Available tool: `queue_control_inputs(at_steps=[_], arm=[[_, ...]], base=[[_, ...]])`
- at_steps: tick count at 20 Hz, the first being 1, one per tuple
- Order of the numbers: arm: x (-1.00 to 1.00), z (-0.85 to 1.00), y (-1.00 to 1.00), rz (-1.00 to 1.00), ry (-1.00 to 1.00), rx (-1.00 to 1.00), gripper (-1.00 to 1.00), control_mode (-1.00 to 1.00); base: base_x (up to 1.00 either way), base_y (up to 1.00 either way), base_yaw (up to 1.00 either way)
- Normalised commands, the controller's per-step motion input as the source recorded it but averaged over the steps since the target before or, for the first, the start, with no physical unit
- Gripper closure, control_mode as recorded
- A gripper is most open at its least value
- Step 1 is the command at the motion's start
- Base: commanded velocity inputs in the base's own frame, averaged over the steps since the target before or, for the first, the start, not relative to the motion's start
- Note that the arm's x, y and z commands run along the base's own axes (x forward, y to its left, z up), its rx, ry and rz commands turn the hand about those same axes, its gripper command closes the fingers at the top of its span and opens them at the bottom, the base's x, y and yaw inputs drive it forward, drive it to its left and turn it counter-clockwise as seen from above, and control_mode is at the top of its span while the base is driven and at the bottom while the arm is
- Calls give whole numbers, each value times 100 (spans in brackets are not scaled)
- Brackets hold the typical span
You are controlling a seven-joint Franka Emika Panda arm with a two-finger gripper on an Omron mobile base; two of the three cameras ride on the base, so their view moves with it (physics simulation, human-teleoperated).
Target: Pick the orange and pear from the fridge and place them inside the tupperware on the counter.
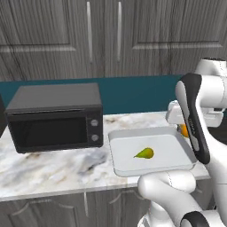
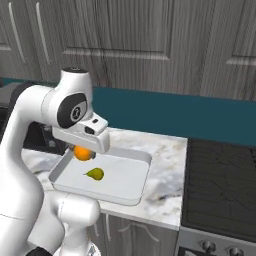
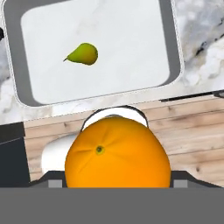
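In the left base view we see the tupperware [image 1: 119, 146] resting on the marbled counter [image 1: 53, 166], just beside the black microwave [image 1: 55, 116], which stands at its 9 o'clock. The pear [image 1: 145, 153] lies on the container floor, near the middle, with its narrow end pointing toward 9 o'clock. A sliver of the orange [image 1: 183, 130] shows at the tray's 3 o'clock edge, mostly hidden behind the arm's dark forearm. In the right base view we see the gripper [image 2: 82, 150] hanging above the tray's rim at about 10 o'clock, with the orange [image 2: 82, 152] directly beneath the white hand and raised clear of the tray floor. The pear [image 2: 94, 173] lies in the tupperware [image 2: 135, 187] at 5 o'clock from the orange, apart from it. A dark stovetop [image 2: 220, 185] sits at 3 o'clock of the counter [image 2: 165, 150]. In the hand view we see the orange [image 3: 117, 153] large at 6 o'clock, seated between the two dark fingertips [image 3: 54, 180] at its flanks; the jaws are closed onto it, spread to the fruit's full width. The tupperware [image 3: 17, 52] lies at 12 o'clock, with the pear [image 3: 83, 54] inside it toward 11 o'clock, not touching any wall.
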Motion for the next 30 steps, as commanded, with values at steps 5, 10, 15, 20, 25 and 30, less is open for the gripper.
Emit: queue_control_inputs(at_steps=[5, 10, 15, 20, 25, 30], arm=[[26, -60, -22, 0, 4, 0, 100, -100], [50, -46, -24, 0, 8, 0, 100, -100], [53, -54, -20, 0, 1, 0, 100, -100], [50, -51, -10, 0, 1, 0, 100, -100], [44, -47, 0, 0, 6, 0, 100, -100], [37, -42, -1, 0, 8, 0, 100, -100]], base=[[0, 0, 0], [0, 0, 0], [0, 0, 0], [0, 0, 0], [0, 0, 0], [0, 0, 0]])
